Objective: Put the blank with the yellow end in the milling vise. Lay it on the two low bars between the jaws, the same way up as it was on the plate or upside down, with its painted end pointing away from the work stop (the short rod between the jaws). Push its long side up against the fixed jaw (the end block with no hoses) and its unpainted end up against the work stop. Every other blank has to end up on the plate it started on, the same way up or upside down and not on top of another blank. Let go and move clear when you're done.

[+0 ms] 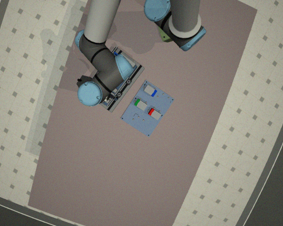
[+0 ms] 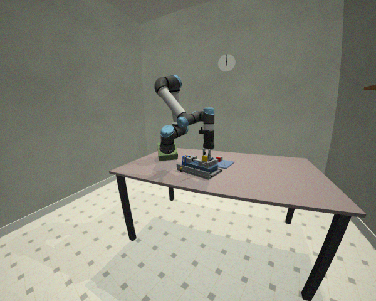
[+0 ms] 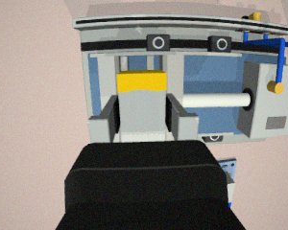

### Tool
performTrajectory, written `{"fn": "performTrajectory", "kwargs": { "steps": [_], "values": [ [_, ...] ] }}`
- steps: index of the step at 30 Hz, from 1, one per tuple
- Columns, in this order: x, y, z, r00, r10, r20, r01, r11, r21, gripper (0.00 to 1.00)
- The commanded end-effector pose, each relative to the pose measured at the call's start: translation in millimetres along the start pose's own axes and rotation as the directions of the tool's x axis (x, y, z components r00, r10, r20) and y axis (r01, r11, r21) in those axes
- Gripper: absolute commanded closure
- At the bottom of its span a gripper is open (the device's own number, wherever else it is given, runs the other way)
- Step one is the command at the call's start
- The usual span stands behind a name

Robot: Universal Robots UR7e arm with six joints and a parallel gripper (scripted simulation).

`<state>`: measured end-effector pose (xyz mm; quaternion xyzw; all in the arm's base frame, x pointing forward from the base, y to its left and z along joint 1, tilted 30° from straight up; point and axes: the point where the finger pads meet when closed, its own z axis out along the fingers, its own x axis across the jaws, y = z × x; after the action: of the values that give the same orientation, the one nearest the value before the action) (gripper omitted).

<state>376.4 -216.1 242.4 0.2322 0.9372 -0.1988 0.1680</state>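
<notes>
The blank with the yellow end [image 2: 204, 158] [image 3: 142, 98] is held flat, its yellow end toward the clamped rail in the wrist view. My gripper [image 2: 206, 153] [image 3: 142, 105] is shut on its long sides. The blank is over the gap between the fixed jaw [image 3: 107, 72], on the left in the wrist view, and the moving jaw [image 3: 176, 72]. It appears to stand above the jaw tops. The two low bars [image 3: 124, 62] [image 3: 150, 62] show past the yellow end. The work stop is hidden. The arm hides much of the milling vise [image 1: 109, 108] [image 2: 194, 171] in the top view.
The blue plate [image 1: 134, 125] [image 2: 227, 164] beside the vise bears a blue-ended blank [image 1: 149, 89], a green-ended blank [image 1: 142, 105] and a red-ended blank [image 1: 156, 115], apart from each other. Blue hoses [image 3: 280, 62] stand up at the vise's cylinder block. Clamps [image 3: 158, 42] [image 3: 221, 44] sit on the rail.
</notes>
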Motion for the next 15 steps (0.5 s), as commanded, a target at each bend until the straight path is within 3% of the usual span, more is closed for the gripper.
{"fn": "performTrajectory", "kwargs": {
  "steps": [1,15],
  "values": [
    [-0.4,-0.1,-0.4,1.000,0.000,0.001,0.000,1.000,0.000,1.00],
    [-0.4,-0.1,1.1,1.000,0.000,0.001,0.000,1.000,0.000,1.00]
  ]
}}
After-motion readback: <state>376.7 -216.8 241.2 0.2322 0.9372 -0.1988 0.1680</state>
